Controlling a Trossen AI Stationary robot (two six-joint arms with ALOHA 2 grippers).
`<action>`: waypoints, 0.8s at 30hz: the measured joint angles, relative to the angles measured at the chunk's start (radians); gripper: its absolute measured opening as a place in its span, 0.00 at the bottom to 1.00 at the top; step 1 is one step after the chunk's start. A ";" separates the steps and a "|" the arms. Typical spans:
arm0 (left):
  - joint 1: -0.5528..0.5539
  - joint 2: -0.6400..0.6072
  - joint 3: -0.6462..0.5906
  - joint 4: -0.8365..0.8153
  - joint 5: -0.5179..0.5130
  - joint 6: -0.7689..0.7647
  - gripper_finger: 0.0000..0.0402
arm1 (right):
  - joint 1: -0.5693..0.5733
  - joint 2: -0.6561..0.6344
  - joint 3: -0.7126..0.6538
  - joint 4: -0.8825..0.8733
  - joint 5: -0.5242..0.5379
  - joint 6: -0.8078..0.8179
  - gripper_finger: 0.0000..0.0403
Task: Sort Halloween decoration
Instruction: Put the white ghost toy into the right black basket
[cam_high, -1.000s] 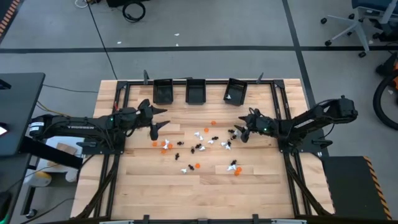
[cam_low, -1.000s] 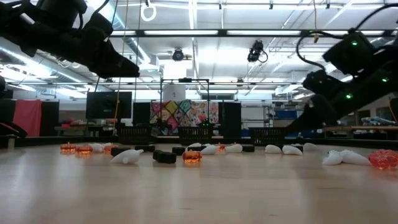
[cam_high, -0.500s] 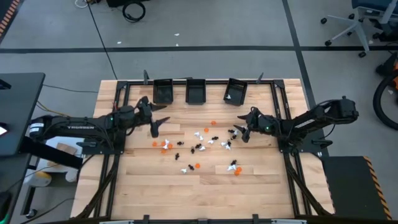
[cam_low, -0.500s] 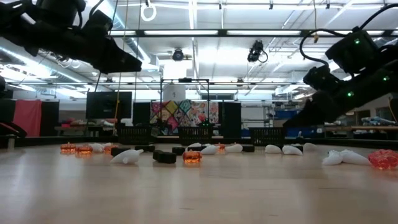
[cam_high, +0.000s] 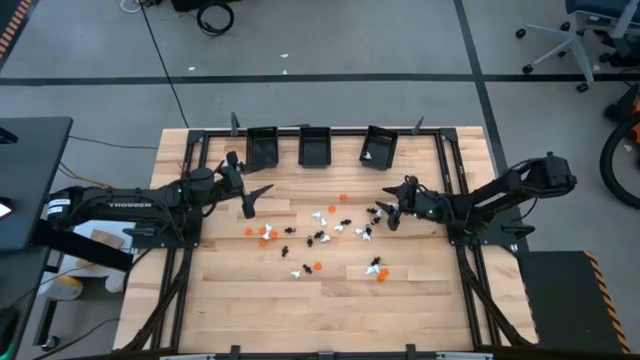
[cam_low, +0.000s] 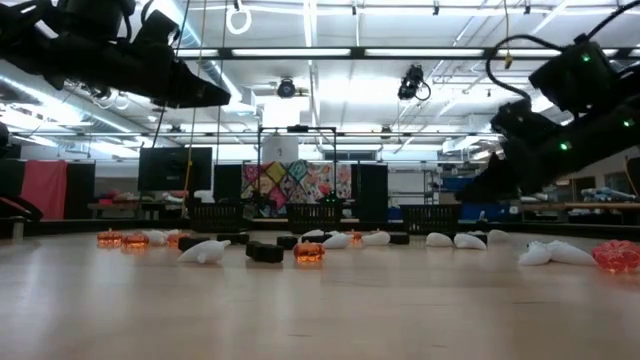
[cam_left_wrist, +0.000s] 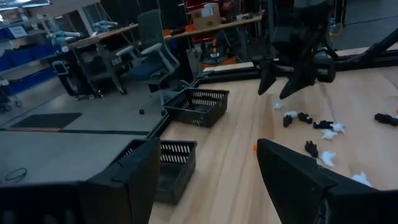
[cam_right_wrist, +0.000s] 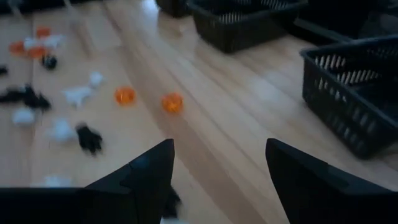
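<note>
The Halloween decoration (cam_high: 320, 235) is a scatter of tiny orange, black and white trinkets lying on the wooden table's middle; they also show in a row in the low view (cam_low: 308, 252). My left gripper (cam_high: 258, 200) hovers open above the table at the scatter's left, pointing level toward the right (cam_left_wrist: 208, 143). My right gripper (cam_high: 388, 212) hovers open at the scatter's right end, slanting down over black and white trinkets (cam_right_wrist: 219, 144). Two orange trinkets (cam_right_wrist: 172, 102) lie ahead of it. Neither gripper has anything between its fingers.
Three small black mesh bins stand in a row at the table's far edge: left (cam_high: 262, 147), middle (cam_high: 316, 147) and right (cam_high: 378, 147), the right one with something white in it. A black frame (cam_high: 440, 160) borders the table. Bare wood lies toward the near edge.
My left gripper has stayed in place but rolled about its own axis and tipped its fingers up a little, so they stand higher in the low view. The trinkets lie as before.
</note>
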 joint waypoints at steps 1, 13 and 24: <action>0.000 0.000 0.000 0.000 0.000 0.000 0.63 | 0.018 0.001 0.030 -0.017 0.017 0.006 0.64; 0.000 0.000 0.000 -0.034 0.030 -0.124 0.63 | 0.238 0.325 0.394 -0.027 0.205 -0.029 0.64; -0.040 0.000 0.000 -0.127 0.030 -0.271 0.63 | 0.395 0.610 0.548 0.000 0.339 0.110 0.61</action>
